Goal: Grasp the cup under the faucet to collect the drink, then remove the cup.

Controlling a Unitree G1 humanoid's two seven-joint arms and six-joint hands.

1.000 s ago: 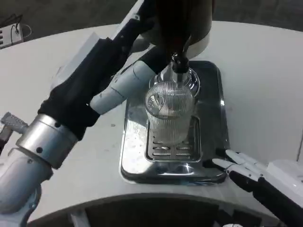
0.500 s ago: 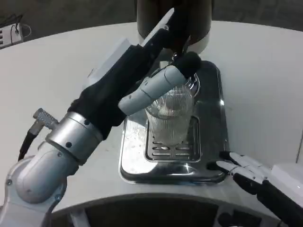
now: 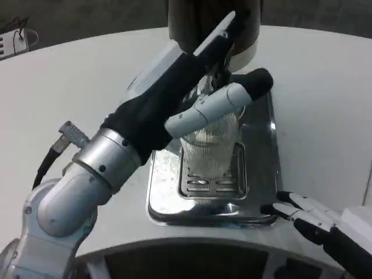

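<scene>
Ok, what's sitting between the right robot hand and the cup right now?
In the head view, only the shiny drip tray and its slotted grate lie between the right robot hand and the cup.

Left hand (image 3: 200, 87) hides the faucet (cup (image 3: 208, 148) rim too).

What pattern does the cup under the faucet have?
Clear glass cup with fine vertical ribbing, shown best in the head view.
</scene>
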